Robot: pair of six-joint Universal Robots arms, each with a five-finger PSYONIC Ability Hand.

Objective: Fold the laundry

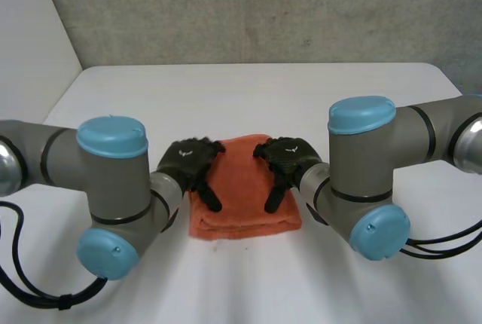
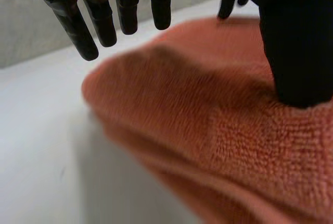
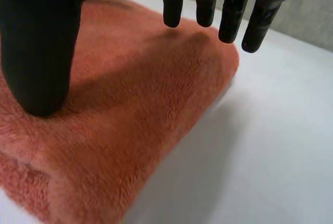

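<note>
A folded orange towel (image 1: 245, 188) lies on the white table (image 1: 248, 90) between my arms. My left hand (image 1: 188, 162) rests over the towel's left side, fingers straight and spread; in its wrist view the thumb (image 2: 296, 52) presses on the orange towel (image 2: 208, 130) while the fingers (image 2: 104, 21) hover above the far corner. My right hand (image 1: 290, 160) is over the towel's right side, likewise open. In the right wrist view its thumb (image 3: 41, 52) presses into the orange towel (image 3: 135, 109) and its fingers (image 3: 229, 10) hang above the towel's edge. Neither hand grips cloth.
A grey wall (image 1: 263, 7) stands behind the table's far edge. Bare white tabletop lies beyond the towel and at both sides. My two arms (image 1: 105, 188) (image 1: 376, 173) flank the towel near the front.
</note>
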